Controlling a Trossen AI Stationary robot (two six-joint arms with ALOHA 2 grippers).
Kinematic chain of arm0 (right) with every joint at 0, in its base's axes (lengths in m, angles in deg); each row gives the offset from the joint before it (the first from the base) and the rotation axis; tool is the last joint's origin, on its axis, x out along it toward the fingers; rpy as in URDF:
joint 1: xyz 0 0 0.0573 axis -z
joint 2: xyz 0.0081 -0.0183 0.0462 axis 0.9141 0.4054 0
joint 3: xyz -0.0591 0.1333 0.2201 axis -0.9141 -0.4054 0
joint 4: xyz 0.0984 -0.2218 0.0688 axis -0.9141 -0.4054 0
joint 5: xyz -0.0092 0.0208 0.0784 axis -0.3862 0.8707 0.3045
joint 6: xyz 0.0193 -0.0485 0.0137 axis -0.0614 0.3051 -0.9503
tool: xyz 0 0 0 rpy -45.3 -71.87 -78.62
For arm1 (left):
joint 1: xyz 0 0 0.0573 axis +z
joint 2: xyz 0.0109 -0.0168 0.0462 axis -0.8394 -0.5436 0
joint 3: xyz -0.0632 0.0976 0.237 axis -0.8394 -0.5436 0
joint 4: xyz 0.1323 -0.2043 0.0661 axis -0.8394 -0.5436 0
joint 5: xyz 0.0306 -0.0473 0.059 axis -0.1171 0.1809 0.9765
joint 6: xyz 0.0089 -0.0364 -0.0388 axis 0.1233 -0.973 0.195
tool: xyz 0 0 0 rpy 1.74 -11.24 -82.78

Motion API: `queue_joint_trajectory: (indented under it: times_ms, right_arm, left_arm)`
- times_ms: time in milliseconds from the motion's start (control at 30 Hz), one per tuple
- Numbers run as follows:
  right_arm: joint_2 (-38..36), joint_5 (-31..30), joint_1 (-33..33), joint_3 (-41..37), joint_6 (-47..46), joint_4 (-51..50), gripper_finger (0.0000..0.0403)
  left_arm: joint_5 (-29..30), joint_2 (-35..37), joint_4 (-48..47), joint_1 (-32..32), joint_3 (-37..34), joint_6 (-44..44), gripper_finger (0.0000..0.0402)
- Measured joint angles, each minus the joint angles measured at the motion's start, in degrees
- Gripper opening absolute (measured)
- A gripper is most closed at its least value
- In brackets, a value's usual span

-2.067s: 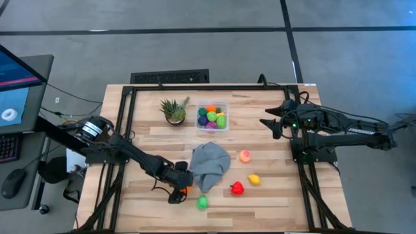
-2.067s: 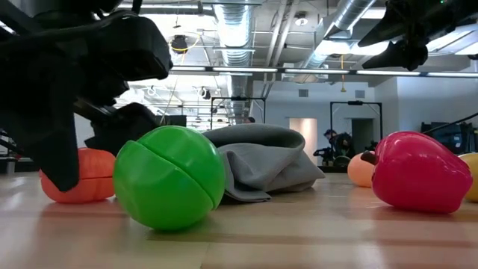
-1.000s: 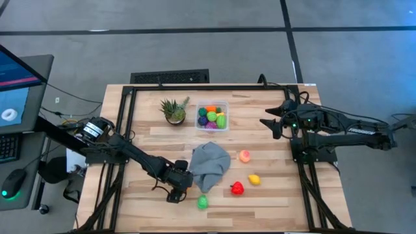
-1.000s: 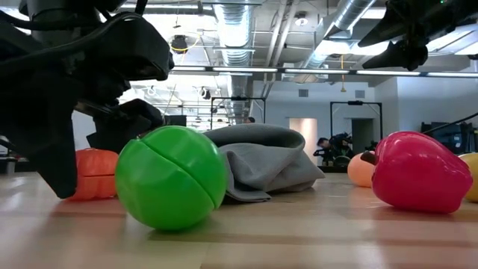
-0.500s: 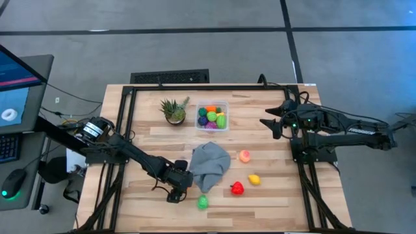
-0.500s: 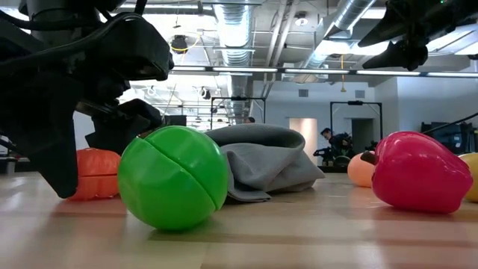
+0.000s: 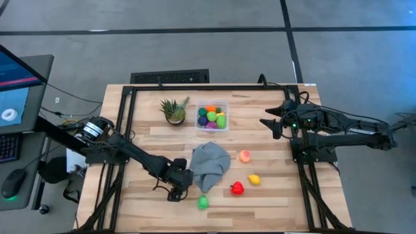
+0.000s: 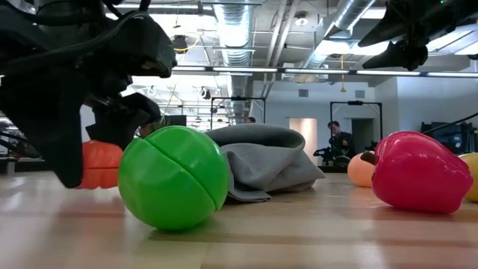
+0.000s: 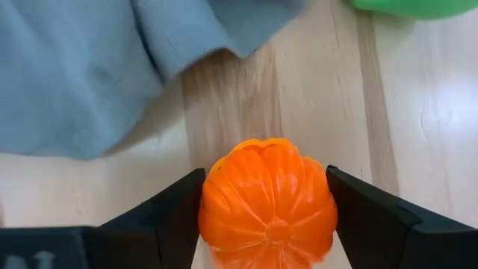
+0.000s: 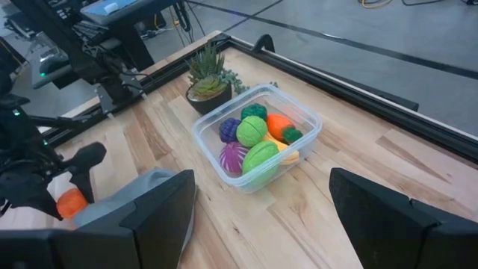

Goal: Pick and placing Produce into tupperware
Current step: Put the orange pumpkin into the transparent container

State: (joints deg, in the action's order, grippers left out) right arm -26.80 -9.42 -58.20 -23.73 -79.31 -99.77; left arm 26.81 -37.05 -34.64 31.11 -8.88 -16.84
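My left gripper point(image 7: 180, 192) is near the table's front edge, just left of the grey cloth point(image 7: 210, 164), shut on a ribbed orange pumpkin-like piece point(image 9: 267, 205). The clear tupperware point(image 7: 212, 116) stands at the far middle with several produce pieces in it. A green ball point(image 7: 203, 202), a red pepper point(image 7: 237, 188), a yellow piece point(image 7: 254, 179) and a peach piece point(image 7: 244, 155) rest loose on the table. My right gripper point(image 7: 268, 123) hangs open above the table's right side, with nothing between its fingers. My left gripper pinches the orange piece by two opposite ribbed sides point(image 9: 210, 217), one finger point(image 9: 175, 220) on each. The fingers come steeply from above, slanting toward the cloth. In the low view the piece point(image 8: 103, 164) sits upright and looks just clear of the table.
A spiky potted plant point(image 7: 174, 110) stands left of the tupperware. The grey cloth lies crumpled right beside my left gripper, and the green ball point(image 8: 173, 187) sits just in front of it. Bare wood lies at the table's near left and far right.
In the low view my left gripper's finger and the orange piece between the fingers have come up a little from the table. The gripper has kept to the same spot beside the cloth.
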Motion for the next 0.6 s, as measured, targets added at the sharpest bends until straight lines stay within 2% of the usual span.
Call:
queue_joint_trajectory:
  times_ms: [600]
  right_arm:
    - [0.0, 1.28, 0.02, 0.0, -0.01, 0.02, 0.0333]
  left_arm:
    - [0.27, 0.02, -6.32, 2.22, 6.62, 0.15, 0.0246]
